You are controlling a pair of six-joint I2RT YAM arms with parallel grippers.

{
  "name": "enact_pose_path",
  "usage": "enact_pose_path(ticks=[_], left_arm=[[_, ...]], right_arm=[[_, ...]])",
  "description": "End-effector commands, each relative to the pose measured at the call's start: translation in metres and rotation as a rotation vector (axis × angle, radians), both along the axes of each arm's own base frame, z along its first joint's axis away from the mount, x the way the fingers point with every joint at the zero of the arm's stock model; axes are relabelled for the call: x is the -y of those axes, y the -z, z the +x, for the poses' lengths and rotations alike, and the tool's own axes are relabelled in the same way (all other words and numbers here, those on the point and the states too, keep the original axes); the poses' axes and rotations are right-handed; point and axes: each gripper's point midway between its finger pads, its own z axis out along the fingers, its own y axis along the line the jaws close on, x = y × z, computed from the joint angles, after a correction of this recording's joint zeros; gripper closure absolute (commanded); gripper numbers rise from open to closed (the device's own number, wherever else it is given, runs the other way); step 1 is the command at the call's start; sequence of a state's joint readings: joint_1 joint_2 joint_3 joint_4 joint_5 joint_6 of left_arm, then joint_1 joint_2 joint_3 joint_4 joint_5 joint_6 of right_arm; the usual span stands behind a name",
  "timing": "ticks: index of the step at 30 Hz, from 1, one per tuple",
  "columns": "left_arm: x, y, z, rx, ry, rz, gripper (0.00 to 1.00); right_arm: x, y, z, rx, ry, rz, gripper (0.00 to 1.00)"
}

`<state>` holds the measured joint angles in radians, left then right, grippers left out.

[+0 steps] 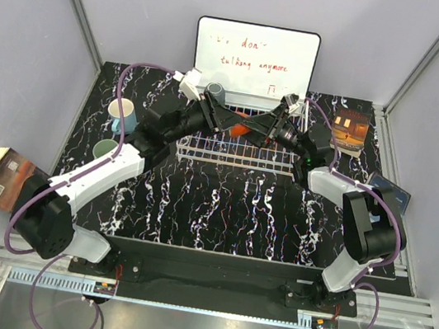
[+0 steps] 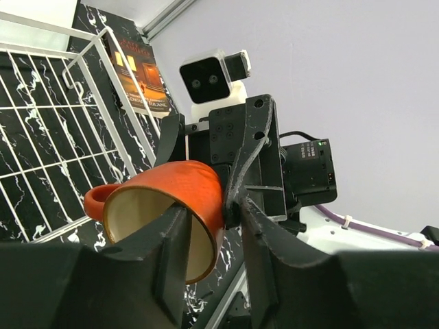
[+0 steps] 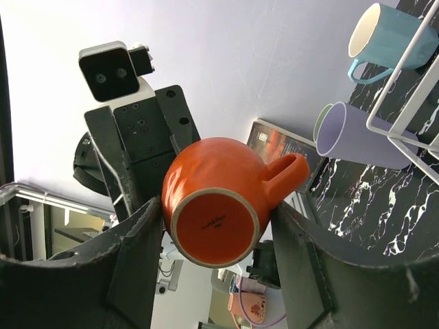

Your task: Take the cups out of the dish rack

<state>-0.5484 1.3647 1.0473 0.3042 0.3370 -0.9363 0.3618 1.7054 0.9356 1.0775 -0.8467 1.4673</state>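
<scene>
— Orange cup (image 3: 212,185), where is it now?

— In the air above the dish rack (image 1: 230,151), about over its middle, lying on its side. Its bottom faces the right wrist camera and its mouth faces the left one. The handle sticks out sideways.

— Who has it?

— The right gripper (image 3: 216,209) has its two fingers against opposite sides of the cup, near the base, so it is closed on the cup. The left gripper (image 2: 210,208) is at the mouth: one finger is inside the cup, the other outside, with the wall between them. The gap is narrow, but I cannot tell if they press the wall.

— And the other cups?

— A dark grey cup (image 1: 214,90) sits in the far left corner of the rack. The light blue mug (image 1: 123,114) and the pale green cup (image 1: 106,149) are on the black marbled table (image 1: 229,208), left of the rack, the mug farther back. The right wrist camera shows also a lilac cup (image 3: 353,137) outside the rack, near the blue mug.

— Something else?

— A whiteboard (image 1: 255,53) with red writing stands behind the rack, and a book (image 1: 351,127) lies at its right.
</scene>
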Motion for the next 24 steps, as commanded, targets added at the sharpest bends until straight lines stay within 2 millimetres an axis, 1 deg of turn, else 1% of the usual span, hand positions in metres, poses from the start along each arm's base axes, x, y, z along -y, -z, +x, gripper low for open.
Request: enact_pose_path(ticks=[1,4,5,13,15,16,17,18,22,24], left_arm=[[0.001,-0.037,0.001,0.107,0.005,-0.039,0.49],[-0.001,-0.038,-0.001,0.11,-0.001,-0.029,0.32],[-0.001,-0.037,-0.001,0.106,0.0,-0.025,0.3],[-0.004,-0.031,-0.011,0.098,0.019,-0.02,0.29],[-0.006,-0.026,-0.014,0.093,0.02,-0.008,0.29],[-0.008,-0.028,-0.016,0.104,0.018,-0.006,0.29],[-0.009,-0.022,-0.018,0.096,0.019,0.003,0.29],[-0.01,-0.022,-0.018,0.098,0.014,0.006,0.29],[-0.016,-0.014,-0.02,0.091,-0.007,0.018,0.32],[-0.019,-0.017,-0.019,0.092,-0.022,0.011,0.33]], right_arm=[[-0.005,-0.02,-0.015,0.093,-0.028,0.021,1.0],[-0.004,-0.023,-0.014,0.097,-0.026,0.021,1.0],[-0.004,-0.024,-0.013,0.097,-0.026,0.019,1.0],[-0.005,-0.032,-0.011,0.114,-0.021,0.029,1.0],[-0.005,-0.036,-0.009,0.117,-0.018,0.035,1.0],[-0.005,-0.037,-0.009,0.119,-0.018,0.036,1.0],[-0.006,-0.04,-0.008,0.123,-0.019,0.039,1.0],[-0.006,-0.041,-0.007,0.124,-0.017,0.04,1.0],[-0.006,-0.047,-0.007,0.136,-0.02,0.049,1.0],[-0.006,-0.048,-0.009,0.141,-0.025,0.05,1.0]])
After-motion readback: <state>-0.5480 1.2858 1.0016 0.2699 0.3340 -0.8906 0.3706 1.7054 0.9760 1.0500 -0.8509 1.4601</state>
